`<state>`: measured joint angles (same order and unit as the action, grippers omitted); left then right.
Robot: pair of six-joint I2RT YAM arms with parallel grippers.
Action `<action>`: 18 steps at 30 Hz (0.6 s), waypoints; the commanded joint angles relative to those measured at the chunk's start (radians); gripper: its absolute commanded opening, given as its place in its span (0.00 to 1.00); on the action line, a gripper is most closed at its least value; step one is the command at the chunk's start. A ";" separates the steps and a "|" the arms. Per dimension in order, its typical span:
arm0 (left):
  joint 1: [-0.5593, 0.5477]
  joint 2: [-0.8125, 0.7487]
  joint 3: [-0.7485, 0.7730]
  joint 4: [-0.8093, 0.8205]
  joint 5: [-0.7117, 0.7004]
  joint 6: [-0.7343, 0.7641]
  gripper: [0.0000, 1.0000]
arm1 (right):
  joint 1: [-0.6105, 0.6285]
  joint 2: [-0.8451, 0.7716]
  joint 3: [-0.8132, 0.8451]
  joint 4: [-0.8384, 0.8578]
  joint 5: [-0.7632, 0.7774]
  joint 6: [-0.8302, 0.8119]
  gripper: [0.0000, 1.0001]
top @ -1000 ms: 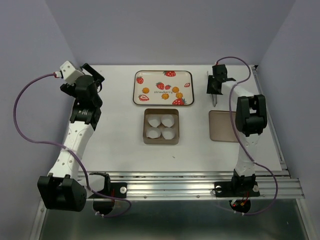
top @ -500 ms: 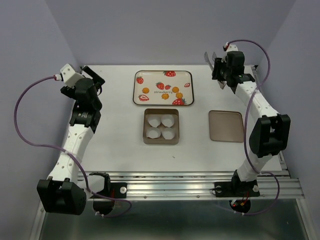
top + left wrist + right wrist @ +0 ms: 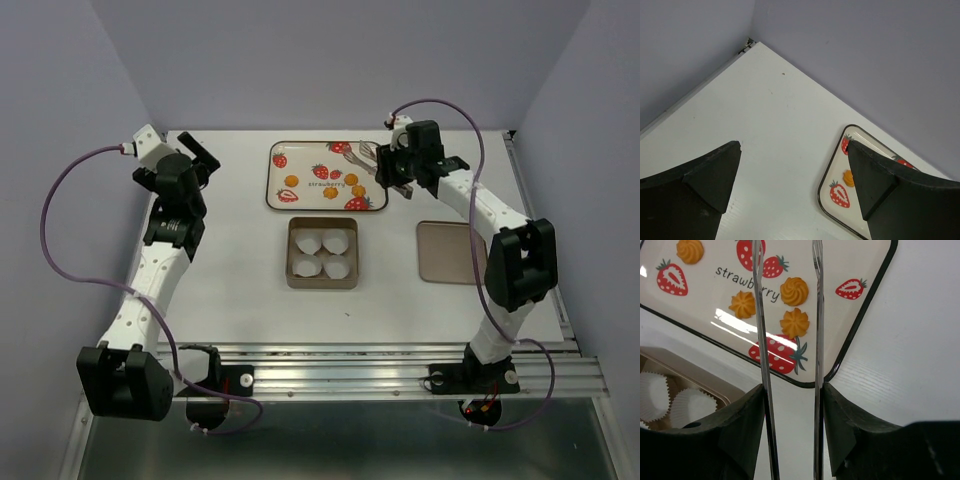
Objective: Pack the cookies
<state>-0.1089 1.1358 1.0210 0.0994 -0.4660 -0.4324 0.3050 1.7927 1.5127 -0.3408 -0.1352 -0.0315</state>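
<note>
Four small orange cookies [image 3: 351,179] lie on the strawberry-printed tray [image 3: 271,170] at the back centre. In the right wrist view three sit close together [image 3: 794,291] and one lies at the tray's far left [image 3: 690,250]. My right gripper [image 3: 398,172] is shut on metal tongs [image 3: 760,315], whose two arms reach out over the tray [image 3: 875,260], tips spread above the cookies. My left gripper [image 3: 200,155] is open and empty, hovering at the back left. Its view [image 3: 794,147] shows the tray's corner [image 3: 821,190] and one cookie [image 3: 848,178].
A brown square tin [image 3: 322,284] with four white pleated paper cups [image 3: 309,241] stands in front of the tray; two cups show in the right wrist view [image 3: 690,404]. The tin's flat lid [image 3: 450,252] lies to the right. Purple walls close the back and sides.
My right arm has swung from the back right corner leftward, bringing the tongs over the tray's right end. My left gripper has shifted only slightly.
</note>
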 commanded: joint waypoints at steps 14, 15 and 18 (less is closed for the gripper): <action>0.008 0.096 0.028 0.023 0.096 -0.005 0.99 | 0.074 0.154 0.126 -0.084 0.089 -0.033 0.54; 0.008 0.096 0.027 0.023 0.095 -0.003 0.99 | 0.074 0.155 0.127 -0.086 0.091 -0.036 0.54; 0.008 0.096 0.025 0.023 0.090 -0.002 0.99 | 0.083 0.166 0.129 -0.093 0.095 -0.042 0.54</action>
<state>-0.1089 1.2423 1.0210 0.0986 -0.3725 -0.4358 0.3683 1.9461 1.5909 -0.4385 -0.0589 -0.0547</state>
